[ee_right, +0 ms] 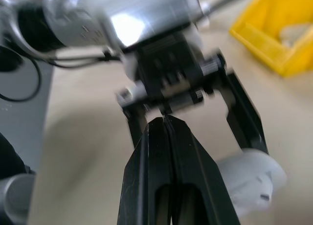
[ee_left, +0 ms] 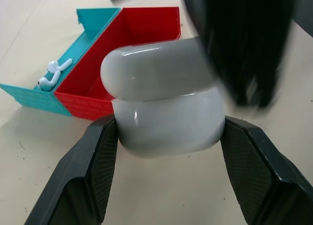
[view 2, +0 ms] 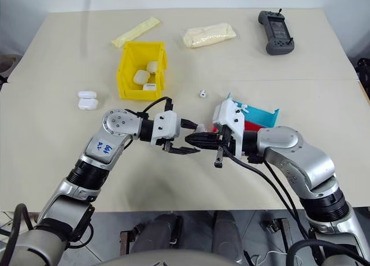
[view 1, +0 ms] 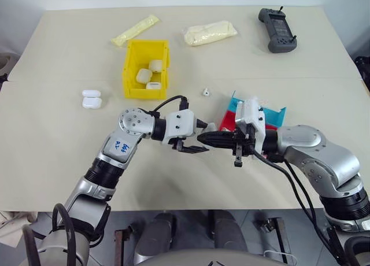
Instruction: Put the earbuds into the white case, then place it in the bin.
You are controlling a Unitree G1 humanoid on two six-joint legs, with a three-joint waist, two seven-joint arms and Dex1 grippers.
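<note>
- My left gripper grips the case above the counter, near the tray.
- My right gripper, clenched empty, meets the lid; a hard push could knock the case free.
- Earbuds lie in the tray; the bin sits well apart.

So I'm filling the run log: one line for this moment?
left pincer: shut on white case | right pincer: shut, empty, beside case | bin: holds cases
</note>
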